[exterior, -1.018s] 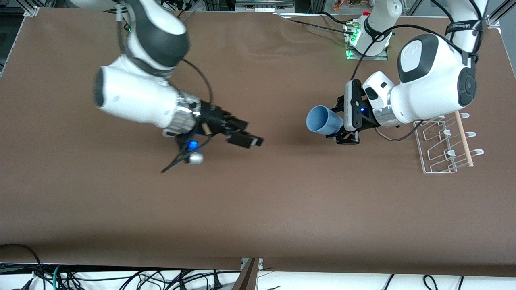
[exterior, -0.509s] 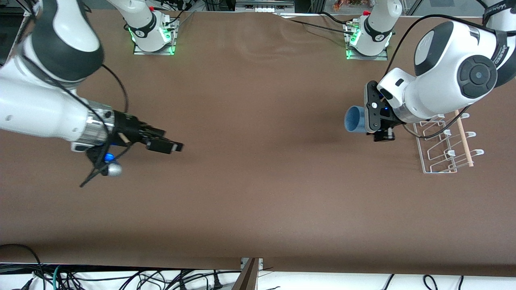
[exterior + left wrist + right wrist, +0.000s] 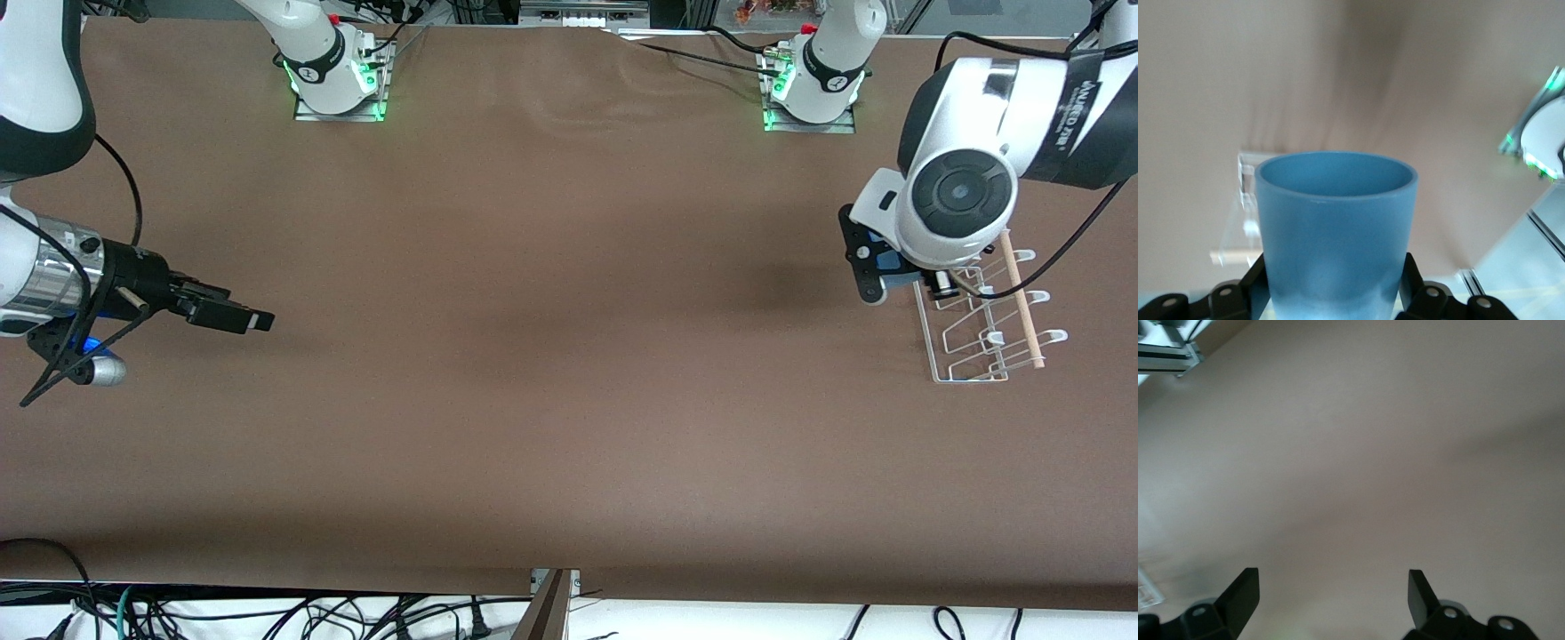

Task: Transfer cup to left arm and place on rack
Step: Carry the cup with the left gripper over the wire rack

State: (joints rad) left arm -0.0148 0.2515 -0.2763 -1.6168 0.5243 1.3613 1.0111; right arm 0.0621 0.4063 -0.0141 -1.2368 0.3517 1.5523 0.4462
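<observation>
The left tool [image 3: 1335, 303] pinches the cup [image 3: 1335, 223] just beside the rack [image 3: 982, 324]; the right tool [image 3: 1331, 597], fingers spread, waits over bare counter [image 3: 551, 356].

The brown tabletop [image 3: 569, 356] lies bare from one end to the other, giving open passage across its whole middle. The only standing obstacle is the white wire rack [image 3: 965, 342] at the left arm's end, its upright loops and wooden dowel [image 3: 1022, 302] crowding the room there. The left claw [image 3: 889, 271], clamped on the blue cup [image 3: 1337, 227], hangs just beside the rack's edge. The right claw [image 3: 233, 316], fingers spread, hovers over the right arm's end, well apart from the rack.
</observation>
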